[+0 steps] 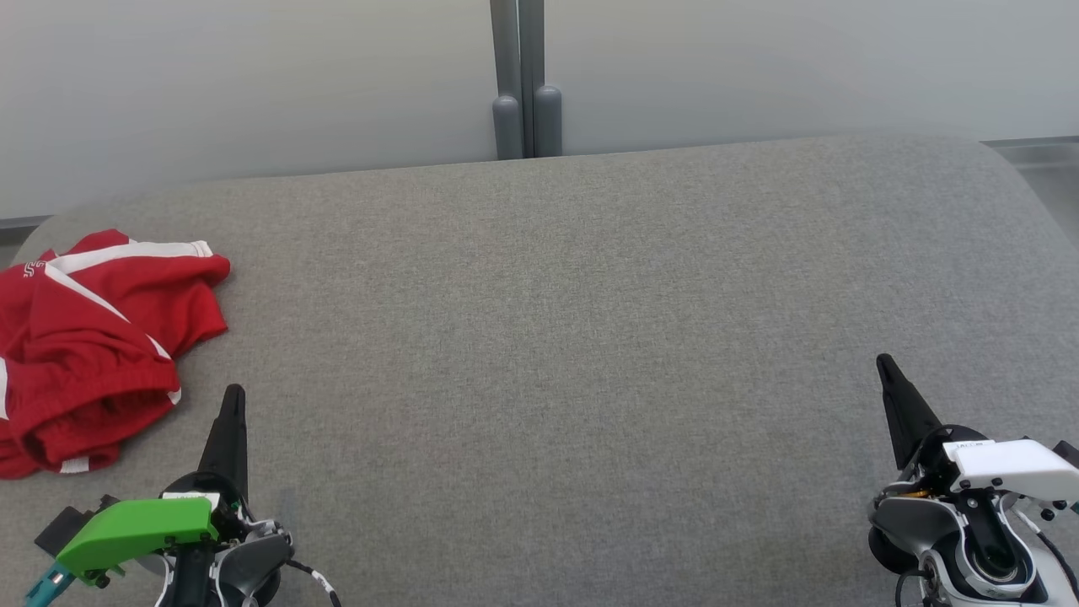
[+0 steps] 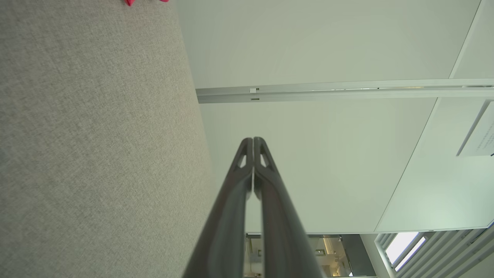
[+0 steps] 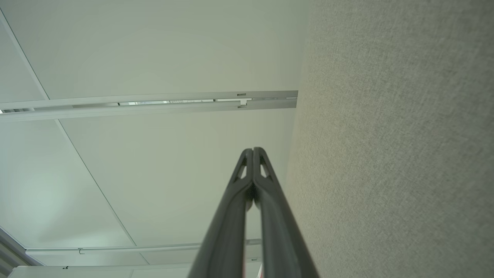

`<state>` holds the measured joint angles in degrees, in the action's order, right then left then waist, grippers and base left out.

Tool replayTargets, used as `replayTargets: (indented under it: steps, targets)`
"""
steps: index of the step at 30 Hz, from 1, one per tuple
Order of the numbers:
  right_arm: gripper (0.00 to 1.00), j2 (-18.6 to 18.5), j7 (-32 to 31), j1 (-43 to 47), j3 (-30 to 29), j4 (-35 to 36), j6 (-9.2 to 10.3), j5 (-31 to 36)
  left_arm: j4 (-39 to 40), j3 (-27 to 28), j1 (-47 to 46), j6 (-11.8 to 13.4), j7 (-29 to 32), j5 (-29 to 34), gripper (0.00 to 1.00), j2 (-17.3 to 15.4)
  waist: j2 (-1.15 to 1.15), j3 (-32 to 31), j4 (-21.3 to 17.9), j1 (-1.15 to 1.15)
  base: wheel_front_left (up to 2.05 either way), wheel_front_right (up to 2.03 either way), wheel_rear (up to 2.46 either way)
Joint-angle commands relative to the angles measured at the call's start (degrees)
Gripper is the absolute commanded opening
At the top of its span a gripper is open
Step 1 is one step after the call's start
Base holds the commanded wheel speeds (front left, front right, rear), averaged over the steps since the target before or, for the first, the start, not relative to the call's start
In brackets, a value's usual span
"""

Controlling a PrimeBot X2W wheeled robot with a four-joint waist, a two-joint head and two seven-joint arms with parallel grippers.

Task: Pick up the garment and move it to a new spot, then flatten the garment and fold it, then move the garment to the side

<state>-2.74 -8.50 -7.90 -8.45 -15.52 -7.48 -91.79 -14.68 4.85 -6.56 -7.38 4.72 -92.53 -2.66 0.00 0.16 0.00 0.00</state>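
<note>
Fingers (image 2: 241,181) of left gripper (image 1: 233,396) and right gripper (image 1: 885,364) were shut, empty. Red sports garment (image 1: 93,337) lay crumpled at nine o'clock on grey fabric surface (image 1: 539,337); likely light, limp; pinch white-striped fold (image 1: 135,250).

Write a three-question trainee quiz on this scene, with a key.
1. True or false: the left gripper and the right gripper both have shut jaws.
2. The red garment lies: A) flat at the centre; B) crumpled at the left edge of the grey fabric surface; C) between the right gripper's jaws.
3. Fill in: the garment's stripes are ____.
Key: 1 true; 2 B; 3 white.
</note>
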Motion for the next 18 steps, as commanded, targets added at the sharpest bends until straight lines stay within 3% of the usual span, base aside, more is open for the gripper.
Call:
replayTargets:
  steps: [1,4,5,14,18]
  targets:
    - [0.0,-0.3,-0.2,0.5,-0.1,0.1,-0.02,-0.4,0.2,0.1,-0.7,-0.3,0.0,0.0,0.0,-0.4,0.0,0.0,0.0,0.0,0.0,0.0,0.0]
    - [0.0,-0.3,-0.2,0.5,-0.1,0.1,-0.02,-0.4,0.2,0.1,-0.7,-0.3,0.0,0.0,0.0,-0.4,0.0,0.0,0.0,0.0,0.0,0.0,0.0]
    - [1.0,0.0,0.0,0.0,0.0,0.0,0.0,0.0,0.0,0.0,0.0,0.0,0.0,0.0,1.0,0.0,0.0,0.0,0.0,0.0,0.0,0.0,0.0]
    - [1.0,-0.2,1.5,0.5,1.2,-0.1,0.01,1.1,-0.8,-0.3,0.6,0.0,-1.7,1.9,1.0,0.0,0.0,0.1,0.0,0.0,0.0,0.0,0.0]
    - [1.0,-1.5,3.2,0.4,2.7,-0.2,0.01,3.4,-0.5,0.1,0.5,0.0,-2.7,6.3,1.0,-0.4,0.0,0.2,0.0,0.0,0.0,0.0,0.0]
